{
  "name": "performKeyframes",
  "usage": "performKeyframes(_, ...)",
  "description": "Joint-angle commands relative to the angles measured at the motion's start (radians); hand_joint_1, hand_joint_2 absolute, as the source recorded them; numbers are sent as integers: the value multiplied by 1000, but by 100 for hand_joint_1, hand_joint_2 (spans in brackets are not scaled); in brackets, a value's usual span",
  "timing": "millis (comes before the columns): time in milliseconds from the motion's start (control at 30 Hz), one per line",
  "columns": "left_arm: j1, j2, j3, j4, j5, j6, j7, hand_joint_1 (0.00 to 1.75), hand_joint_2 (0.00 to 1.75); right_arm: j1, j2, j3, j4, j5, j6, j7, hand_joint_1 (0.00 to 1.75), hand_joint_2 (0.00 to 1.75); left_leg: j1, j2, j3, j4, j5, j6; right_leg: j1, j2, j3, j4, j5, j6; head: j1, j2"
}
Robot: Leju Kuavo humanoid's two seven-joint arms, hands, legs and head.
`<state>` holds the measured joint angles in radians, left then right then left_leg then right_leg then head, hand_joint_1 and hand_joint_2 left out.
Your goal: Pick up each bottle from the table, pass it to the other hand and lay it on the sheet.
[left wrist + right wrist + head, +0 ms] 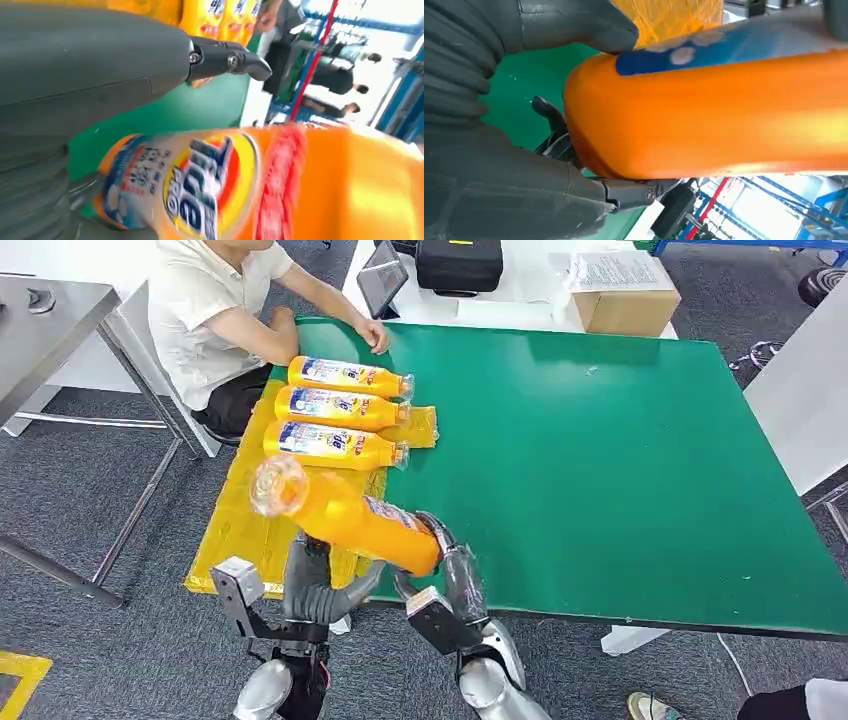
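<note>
Head view shows you the right hand (447, 570) grasping an orange bottle (350, 518) by its base above the yellow sheet (240, 530); the left hand (310, 585) beneath it, fingers released.

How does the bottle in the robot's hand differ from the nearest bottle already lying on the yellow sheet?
The held bottle is off the table, gripped at its base by the right hand; the nearest laid bottle rests flat on the yellow sheet, untouched. The held bottle slants, cap toward the robot's left; the laid bottle's cap points toward the right, in line with its neighbours. Both are orange with the same blue, yellow and red label.
</note>
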<state>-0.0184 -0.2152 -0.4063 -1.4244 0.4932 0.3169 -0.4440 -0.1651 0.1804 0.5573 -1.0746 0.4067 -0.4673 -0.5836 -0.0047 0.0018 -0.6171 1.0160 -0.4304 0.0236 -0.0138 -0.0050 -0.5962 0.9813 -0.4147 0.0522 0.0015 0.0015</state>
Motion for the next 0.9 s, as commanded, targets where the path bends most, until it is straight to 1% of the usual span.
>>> performKeyframes(33,-38,15,-28,-25,197,-108,102,0,175,-51,-26,87,137,10,-17,8,166,175,1,-2,4,-1,-1,-1,1,-1,5,-2,-1,-2,0,0)
performKeyframes(100,-41,21,-36,-5,221,-135,109,0,175,-74,-18,93,169,21,-30,5,169,175,1,0,5,-1,-1,-2,1,0,5,-2,-1,-2,0,0)
performKeyframes(133,-44,28,-47,0,227,-165,108,0,175,-80,-12,88,181,9,-18,8,169,175,1,0,4,-1,-1,-1,1,0,4,-2,0,-1,0,0)
performKeyframes(167,-43,37,-59,2,256,-214,131,0,175,-88,-9,88,198,0,-10,0,173,175,1,1,6,-1,-2,-2,1,1,6,-2,-1,-2,0,0)
performKeyframes(267,-41,46,-70,3,267,-254,140,0,175,-94,-9,89,209,5,-20,-7,171,175,0,0,3,-1,0,-1,0,0,3,-1,0,-1,0,0)
performKeyframes(300,-39,46,-71,4,267,-256,140,0,175,-95,-10,89,211,5,-20,-8,171,175,1,0,5,-2,-1,-2,1,1,5,-1,-1,-2,1,0)
performKeyframes(367,-43,58,-87,9,272,-298,157,0,175,-99,-9,87,218,4,-19,-16,173,175,0,0,3,-1,-1,-1,0,1,3,-1,0,-1,0,0)
performKeyframes(400,-43,58,-85,16,288,-316,168,0,175,-102,-9,91,224,18,-35,-22,169,175,1,1,5,-2,-1,-2,1,1,6,-1,-1,-2,0,0)
performKeyframes(433,-46,61,-86,27,295,-326,176,0,175,-105,-5,92,229,15,-26,-23,173,175,1,0,4,-2,-1,-2,1,0,5,-1,-1,-2,1,0)
performKeyframes(567,-55,63,-86,45,277,-318,166,0,175,-108,-3,98,233,26,-34,-29,175,175,1,0,3,-1,-1,-1,1,0,3,-1,-1,-2,0,0)
performKeyframes(600,-58,63,-84,49,278,-318,166,0,175,-106,-1,99,233,27,-36,-28,175,175,1,0,6,-2,-1,-2,1,1,6,-1,-1,-2,0,0)
performKeyframes(633,-61,62,-82,54,277,-315,165,0,175,-106,0,101,234,27,-34,-28,171,175,1,-1,4,-1,-1,-2,1,0,4,-1,-1,-2,0,0)
performKeyframes(667,-67,57,-75,65,239,-269,140,0,175,-105,1,108,233,34,-40,-29,173,175,1,-1,2,-1,0,-1,0,-1,3,-1,-1,-1,0,0)
performKeyframes(700,-68,56,-74,66,227,-256,133,115,175,-105,1,114,234,41,-41,-29,175,175,0,-1,3,-1,0,-1,0,0,3,-1,-1,-1,0,0)
performKeyframes(733,-78,58,-72,78,169,-197,106,175,175,-100,2,126,231,48,-41,-26,175,175,0,0,2,-1,0,-1,0,0,2,-1,0,-1,0,0)
performKeyframes(767,-94,55,-68,96,117,-143,84,175,175,-94,1,144,224,64,-52,-18,173,175,1,-1,4,-1,-1,-1,1,0,4,-1,-1,-2,0,0)
performKeyframes(833,-99,55,-65,99,117,-143,84,175,175,-89,2,147,223,66,-56,-16,173,175,1,-1,5,-2,-1,-2,1,-1,6,-1,-1,-2,0,0)
performKeyframes(867,-110,52,-63,114,60,-98,50,175,175,-87,-2,161,213,60,-53,-7,175,175,1,-1,3,-1,0,-2,1,-1,4,-1,-1,-2,0,0)
performKeyframes(900,-116,51,-64,116,16,-58,28,175,175,-86,-5,167,209,61,-61,2,171,175,1,-1,2,-1,0,-1,1,-1,3,-1,-1,-1,0,0)
